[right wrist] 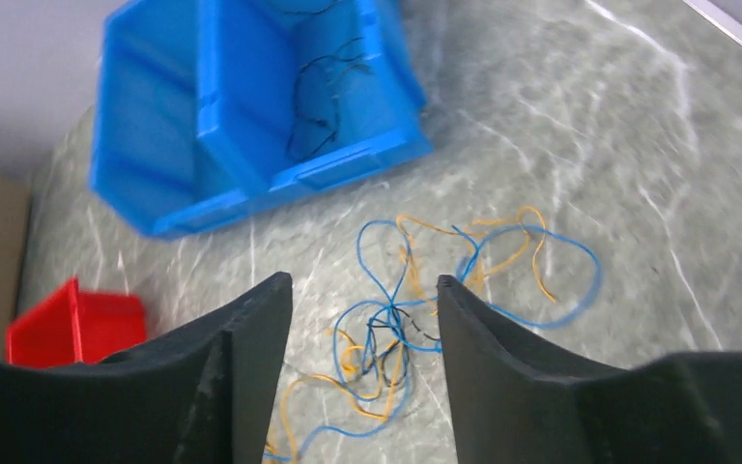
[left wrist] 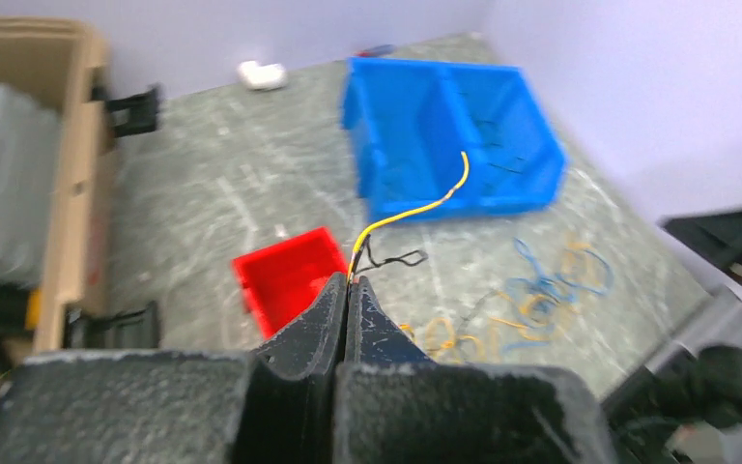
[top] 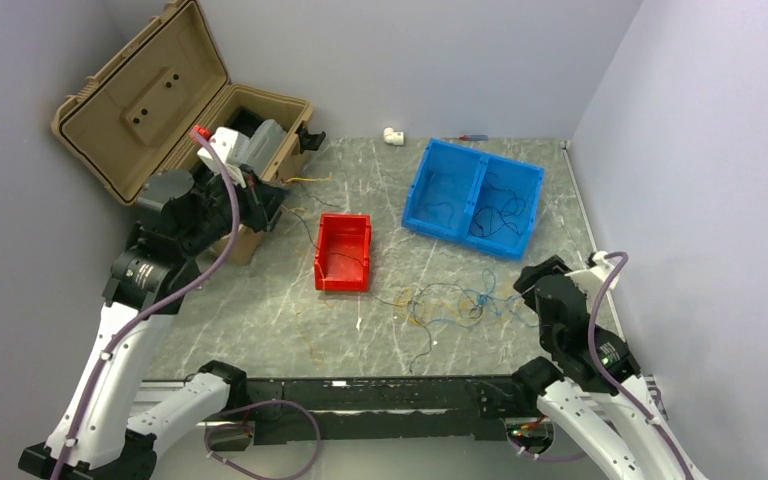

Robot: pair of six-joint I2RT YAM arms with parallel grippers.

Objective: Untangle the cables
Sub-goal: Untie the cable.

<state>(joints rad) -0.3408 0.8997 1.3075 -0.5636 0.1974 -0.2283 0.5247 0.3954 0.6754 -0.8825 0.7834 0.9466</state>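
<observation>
The cables (top: 455, 305) lie as a loose tangle of blue, yellow-orange and black strands on the marble table, near the front right. My left gripper (left wrist: 348, 282) is raised at the left by the tan case and is shut on a yellow cable (left wrist: 415, 208) that curves up from its tips. A short black wire (left wrist: 391, 259) loops out beside it. The right gripper (right wrist: 362, 285) is open well above the table, and nothing is between its fingers. In the top view the right gripper (top: 525, 285) is at the tangle's right edge.
A blue two-compartment bin (top: 460, 238) at the back right holds thin black wires. A red bin (top: 342, 280) stands mid-table. An open tan case (top: 150, 100) fills the back left. A white fitting (top: 393, 135) and a small screwdriver (top: 470, 137) lie by the back wall.
</observation>
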